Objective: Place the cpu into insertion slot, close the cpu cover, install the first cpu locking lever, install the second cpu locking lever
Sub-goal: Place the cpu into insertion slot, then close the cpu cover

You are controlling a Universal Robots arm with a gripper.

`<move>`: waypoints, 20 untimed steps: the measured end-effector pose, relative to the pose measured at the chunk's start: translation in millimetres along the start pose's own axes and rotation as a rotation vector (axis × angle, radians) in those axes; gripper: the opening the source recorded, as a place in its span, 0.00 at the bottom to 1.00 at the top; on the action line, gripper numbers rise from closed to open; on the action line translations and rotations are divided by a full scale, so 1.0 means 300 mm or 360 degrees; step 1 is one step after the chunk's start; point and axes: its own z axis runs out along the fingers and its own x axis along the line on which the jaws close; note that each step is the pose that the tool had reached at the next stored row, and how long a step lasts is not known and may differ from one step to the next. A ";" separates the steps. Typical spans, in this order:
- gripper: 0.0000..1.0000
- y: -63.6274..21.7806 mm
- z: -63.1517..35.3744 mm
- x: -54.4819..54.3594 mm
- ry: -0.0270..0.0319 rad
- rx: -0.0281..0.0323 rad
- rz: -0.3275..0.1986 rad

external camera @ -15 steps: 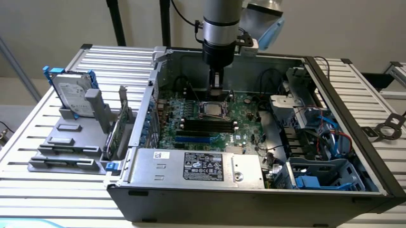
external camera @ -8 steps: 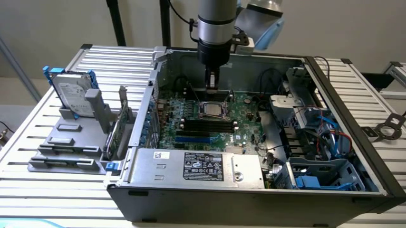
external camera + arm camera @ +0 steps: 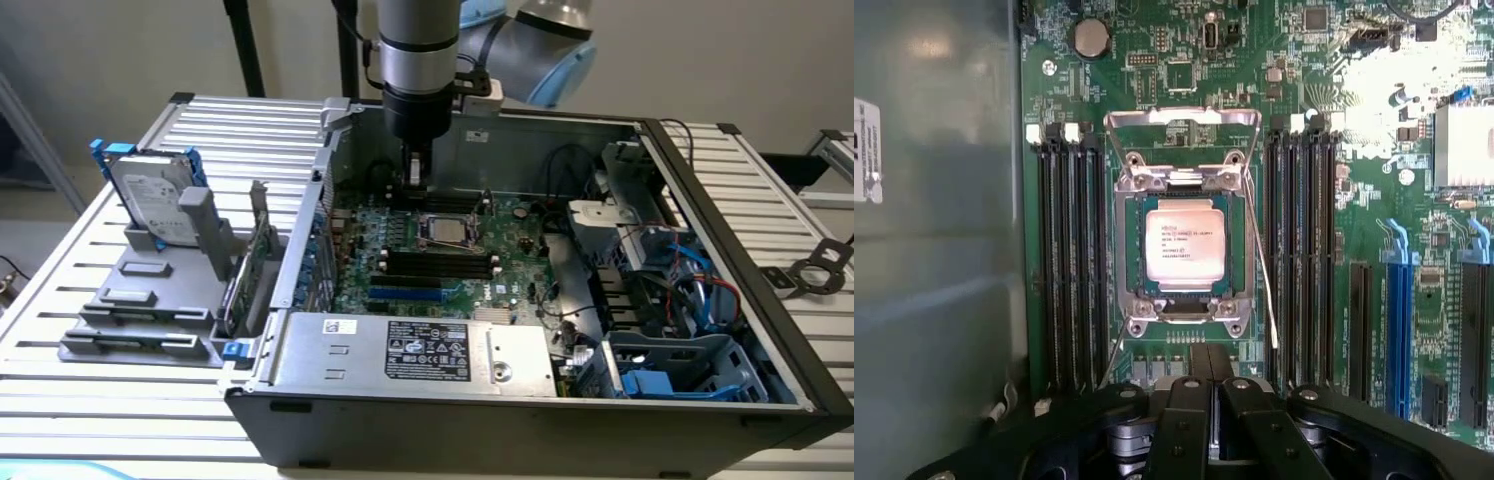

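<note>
Exterior view: my pincer point(image 3: 418, 175) hangs inside the open PC case point(image 3: 534, 420), just past the far edge of the insertion slot point(image 3: 427, 232). Wrist view: pincer's pinched shut, gripping nothing. The cpu point(image 3: 1184, 243) sits flat in the slot, cpu cover point(image 3: 1182, 118) flipped up off it.

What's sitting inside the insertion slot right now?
The cpu lies flat inside the insertion slot, silvery printed top facing up, framed by the slot's metal rim. Whatever lies beneath the chip is covered, so its seating underneath cannot be checked.
</note>
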 end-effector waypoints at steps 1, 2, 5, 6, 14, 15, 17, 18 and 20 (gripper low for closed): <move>0.11 0.000 0.000 0.000 -0.00001 0.00001 0.0000; 0.11 0.000 0.000 0.000 -0.00001 0.00001 0.0000; 0.11 0.000 0.000 0.000 -0.00002 0.00001 0.0000; 0.11 0.000 0.000 0.000 -0.00001 0.00001 0.0000; 0.11 0.000 0.000 0.000 -0.00001 0.00001 0.0000; 0.11 0.001 0.000 0.000 -0.00003 0.00002 0.0000; 0.11 0.017 0.000 0.001 -0.00002 0.00004 0.0000; 0.11 0.031 0.001 0.001 -0.00002 0.00007 -0.0001; 0.11 0.062 0.000 0.003 0.00000 0.00017 -0.0003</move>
